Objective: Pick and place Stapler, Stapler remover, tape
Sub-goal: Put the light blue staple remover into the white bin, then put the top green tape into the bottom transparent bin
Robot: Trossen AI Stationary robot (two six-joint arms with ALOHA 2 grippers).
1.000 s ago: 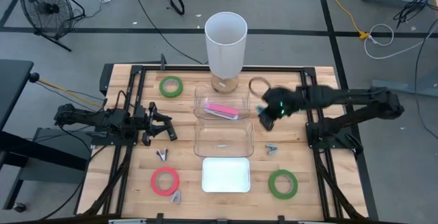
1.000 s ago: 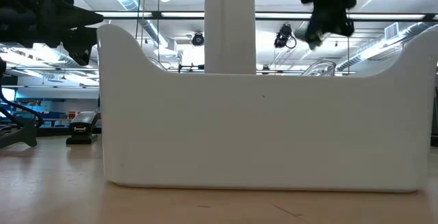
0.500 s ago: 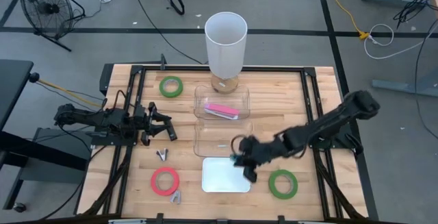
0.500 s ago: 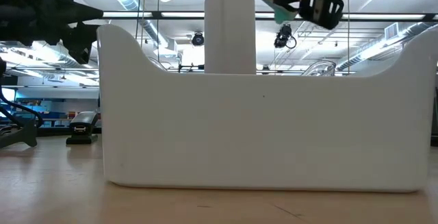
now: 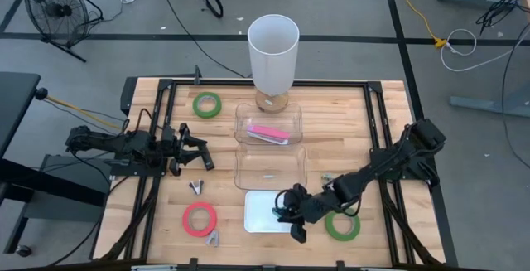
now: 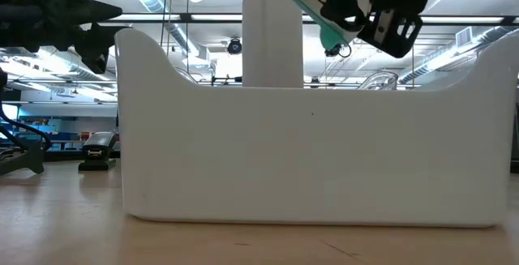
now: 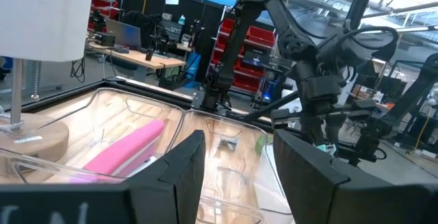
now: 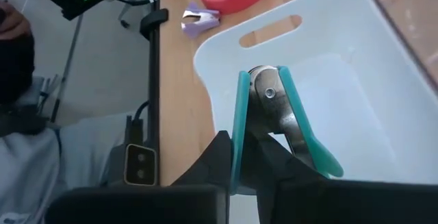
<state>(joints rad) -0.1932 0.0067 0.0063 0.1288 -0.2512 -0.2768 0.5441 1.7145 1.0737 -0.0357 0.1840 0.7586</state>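
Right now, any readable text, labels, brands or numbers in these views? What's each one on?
None can be read.
Lamp base: a small pale sticker, print too small to read.
Left gripper: faint marks on the dark housing at the frame's edge, cut off and unreadable.
Background monitors and signs in the left wrist and low views: too blurred.
Teal staple remover, white bin, pink stapler: no markings show.
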